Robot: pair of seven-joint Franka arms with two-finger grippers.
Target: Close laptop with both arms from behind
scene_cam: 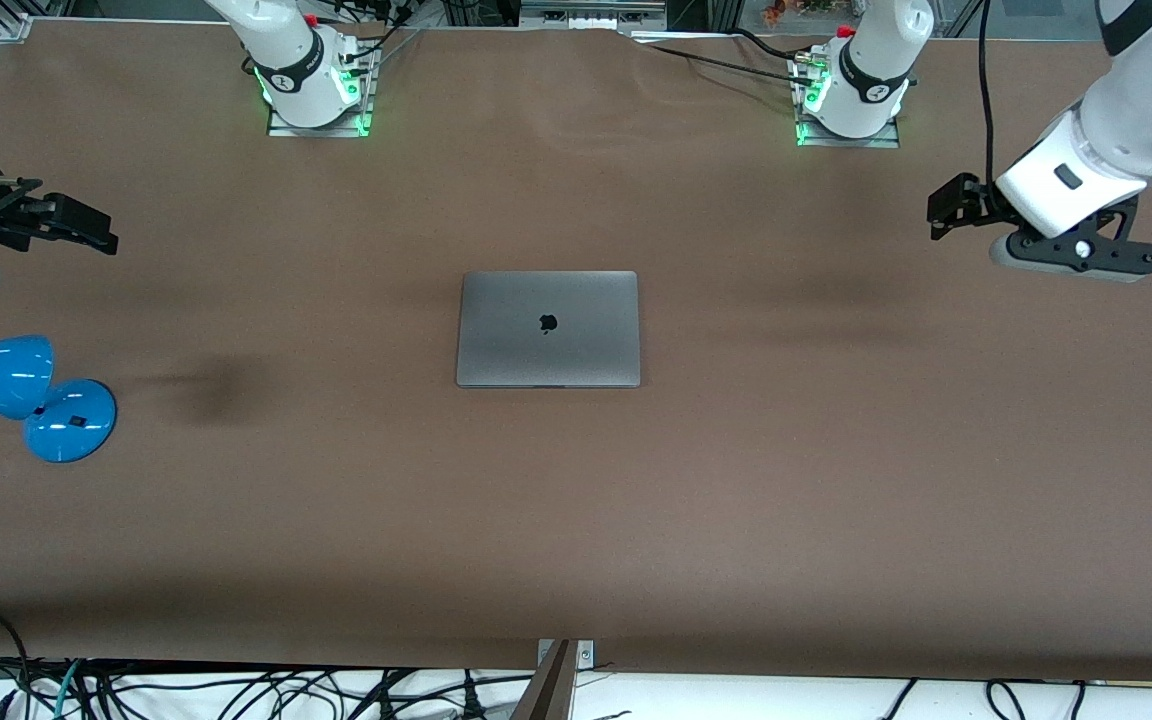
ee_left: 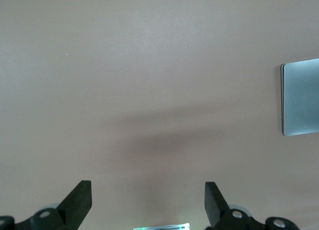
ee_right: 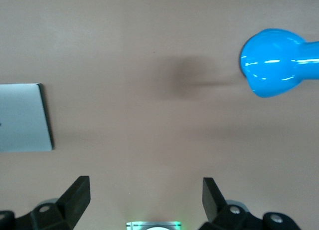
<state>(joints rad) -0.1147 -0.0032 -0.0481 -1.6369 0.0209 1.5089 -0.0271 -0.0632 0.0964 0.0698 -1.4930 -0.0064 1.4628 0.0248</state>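
Laptop [scene_cam: 548, 328] lies shut, lid down, mid-table between the two arm bases and nearer the front camera than they are. Left gripper [scene_cam: 946, 213] hangs over the left arm's end of the table, fingers spread wide, empty. Right gripper [scene_cam: 86, 230] likewise over the right arm's end, beside the blue lamp [scene_cam: 26, 395] — also spread, empty.

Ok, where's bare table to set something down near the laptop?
Bare table rings the closed laptop on every side, widest nearer the front camera. The blue lamp crowds the right arm's end. Left gripper and right gripper hang open over table there.
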